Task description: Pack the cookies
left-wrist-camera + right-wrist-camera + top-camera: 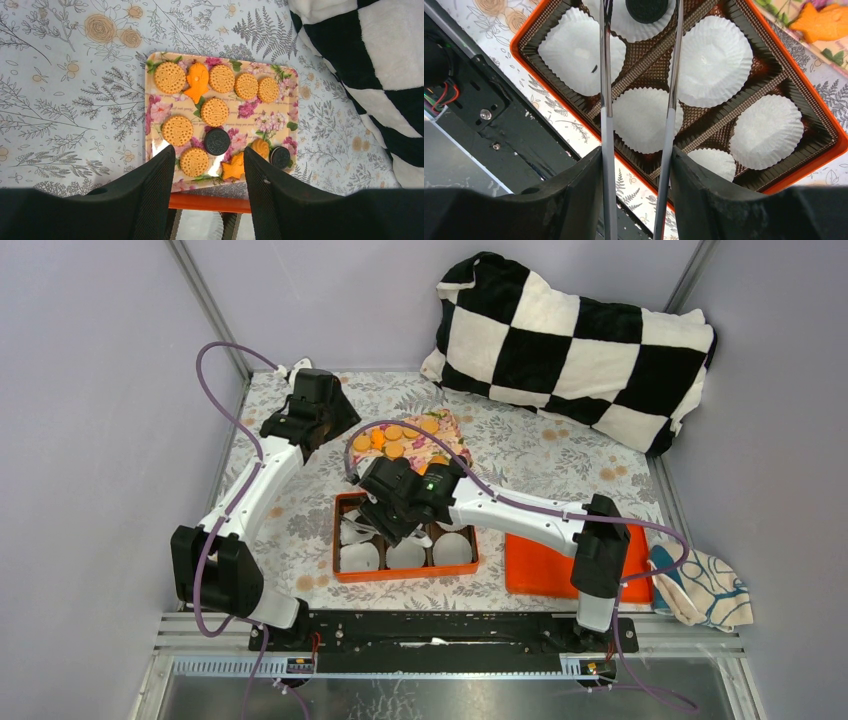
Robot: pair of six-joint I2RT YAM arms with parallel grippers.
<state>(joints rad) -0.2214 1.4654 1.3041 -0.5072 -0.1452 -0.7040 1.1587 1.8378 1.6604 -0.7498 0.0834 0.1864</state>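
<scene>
The cookies [215, 111] lie on a floral tray [155, 112]: several round tan ones, two dark ones [217, 141], and a few orange shaped ones. My left gripper [209, 165] is open and empty, hovering off the tray's left side; in the top view it [335, 428] is left of the tray [452, 428]. My right gripper [637, 155] is shut on metal tongs [606, 75] over the orange box [824, 150]. A dark cookie [644, 7] sits between the tong tips over a white paper cup; I cannot tell if it is gripped.
The orange box [405, 572] holds several white paper cups [711, 60] in brown dividers. An orange lid [545, 565] lies to its right, with a folded cloth [705, 585] beyond. A black-and-white checked pillow [575, 345] fills the back right corner.
</scene>
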